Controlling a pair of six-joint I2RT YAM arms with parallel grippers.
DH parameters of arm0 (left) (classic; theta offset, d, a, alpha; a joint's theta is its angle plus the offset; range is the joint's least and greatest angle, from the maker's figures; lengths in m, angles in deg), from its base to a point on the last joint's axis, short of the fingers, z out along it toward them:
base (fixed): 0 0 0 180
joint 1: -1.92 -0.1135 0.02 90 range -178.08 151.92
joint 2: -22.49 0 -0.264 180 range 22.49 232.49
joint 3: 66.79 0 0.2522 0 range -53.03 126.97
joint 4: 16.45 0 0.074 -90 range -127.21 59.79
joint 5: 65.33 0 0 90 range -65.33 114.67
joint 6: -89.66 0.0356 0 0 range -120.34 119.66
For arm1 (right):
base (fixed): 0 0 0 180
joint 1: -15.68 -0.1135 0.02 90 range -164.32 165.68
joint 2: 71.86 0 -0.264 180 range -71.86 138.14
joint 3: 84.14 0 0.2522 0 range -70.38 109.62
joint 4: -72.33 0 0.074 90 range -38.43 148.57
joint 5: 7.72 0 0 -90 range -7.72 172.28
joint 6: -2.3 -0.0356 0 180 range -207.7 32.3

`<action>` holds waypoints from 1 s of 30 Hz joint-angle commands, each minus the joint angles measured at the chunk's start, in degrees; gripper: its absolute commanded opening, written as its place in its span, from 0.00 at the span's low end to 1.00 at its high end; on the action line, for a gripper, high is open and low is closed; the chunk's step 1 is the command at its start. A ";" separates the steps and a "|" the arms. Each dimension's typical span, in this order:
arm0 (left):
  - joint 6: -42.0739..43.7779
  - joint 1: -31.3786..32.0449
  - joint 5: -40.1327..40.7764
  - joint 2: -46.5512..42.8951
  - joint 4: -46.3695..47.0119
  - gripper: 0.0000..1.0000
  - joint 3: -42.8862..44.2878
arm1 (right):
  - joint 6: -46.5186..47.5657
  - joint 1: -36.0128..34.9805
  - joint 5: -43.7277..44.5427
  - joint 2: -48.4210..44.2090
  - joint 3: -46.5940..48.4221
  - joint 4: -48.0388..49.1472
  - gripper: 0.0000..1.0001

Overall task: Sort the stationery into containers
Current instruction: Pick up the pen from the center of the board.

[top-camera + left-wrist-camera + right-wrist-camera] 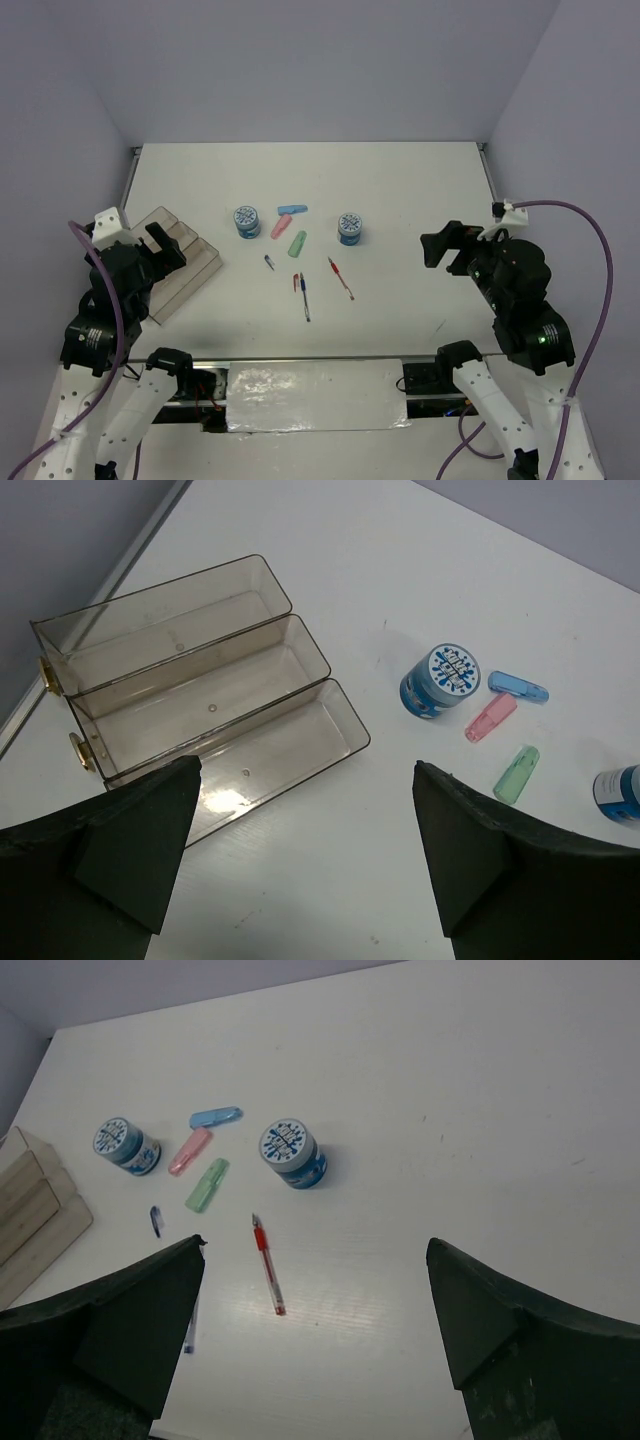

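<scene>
Top view, tray point(185, 262): clear, with long parallel compartments, lying aslant at the left of the white table point(420, 180).
Top view, left gripper point(166, 246): hangs above the tray, fingers spread, grasping nothing.
Top view, right gripper point(441, 250): hangs over bare table at the right, well apart from the stationery; fingers parted, empty.
Top view, jars: left jar point(247, 219) and right jar point(350, 228) stand mid-table, with the blue capsule point(292, 210), pink capsule point(281, 226) and green capsule point(297, 244) between them.
Top view, pens: red pen point(341, 279) and blue pen point(305, 303) lie nearer the arms; a small blue piece point(269, 262) lies to their left.

Left wrist view, tray point(330, 670): three stepped compartments, just ahead of the wide-apart fingers point(140, 850).
Left wrist view, stationery: left jar point(440, 678) and the three capsules lie right of the tray, apart from it.

Right wrist view, fingers point(490, 1320): released, red pen on the table between them.
Right wrist view, stationery: blue pen lies nearest; right jar point(291, 1152) stands beyond it; tray corner point(40, 1210) shows at the left edge.
</scene>
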 commanded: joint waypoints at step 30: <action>0.89 0.40 -2.66 4.12 3.18 0.99 0.14 | 2.49 -28.42 6.53 63.49 3.79 13.45 0.79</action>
